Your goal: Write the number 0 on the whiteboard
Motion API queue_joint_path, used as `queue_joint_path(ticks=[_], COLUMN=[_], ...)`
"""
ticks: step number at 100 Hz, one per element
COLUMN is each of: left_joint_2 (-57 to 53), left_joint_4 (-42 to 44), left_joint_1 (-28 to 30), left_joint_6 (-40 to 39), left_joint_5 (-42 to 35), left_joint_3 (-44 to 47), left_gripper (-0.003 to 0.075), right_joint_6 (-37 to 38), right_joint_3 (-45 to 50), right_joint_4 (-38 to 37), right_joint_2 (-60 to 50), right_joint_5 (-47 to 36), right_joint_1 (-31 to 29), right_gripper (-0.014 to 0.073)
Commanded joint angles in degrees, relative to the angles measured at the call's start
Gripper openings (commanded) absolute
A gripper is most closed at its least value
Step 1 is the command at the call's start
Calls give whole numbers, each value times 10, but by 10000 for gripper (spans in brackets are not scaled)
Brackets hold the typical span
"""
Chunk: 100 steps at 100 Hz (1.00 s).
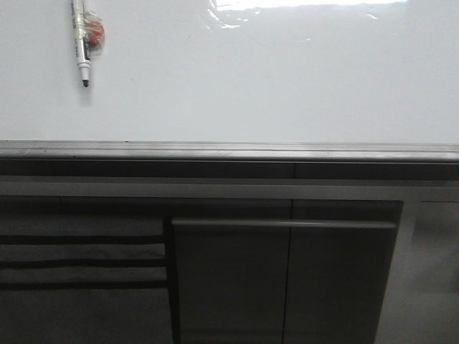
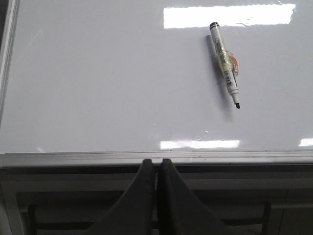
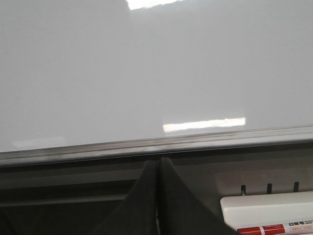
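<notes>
The whiteboard [image 1: 272, 79] fills the upper half of the front view, glossy and blank; it also shows as the whiteboard [image 2: 107, 83] and the whiteboard [image 3: 146, 68] in both wrist views. No number 0 shows on it. A white marker [image 1: 81, 43] with a black tip and an orange clip lies on the board at its upper left, uncapped; in the left wrist view the marker [image 2: 225, 66] rests tip toward the rail. My left gripper [image 2: 156, 161] is shut and empty, just below the rail. Also below the rail, my right gripper [image 3: 157, 161] is shut on nothing.
A grey metal rail [image 1: 229, 150] runs along the board's lower edge. Dark grey cabinet panels [image 1: 287, 279] lie beneath it. A white tray [image 3: 269, 210] holding a red-labelled marker [image 3: 264, 229] sits beside my right gripper.
</notes>
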Motion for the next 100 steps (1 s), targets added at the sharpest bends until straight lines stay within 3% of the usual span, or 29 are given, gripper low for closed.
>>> queue_joint_path(ticks=[1, 100], left_joint_2=[-12, -12], left_joint_4=[-5, -5], left_joint_1=[-3, -3], left_joint_6=[-3, -3], left_joint_5=[-41, -42], left_joint_3=[14, 14], left_gripper=[-20, -20], right_joint_6=[-4, -4], right_joint_3=[8, 8], right_joint_4=[-5, -5], right_joint_2=[-13, -13], right_joint_5=[-43, -55], right_joint_1=[1, 1], right_gripper=[-73, -73])
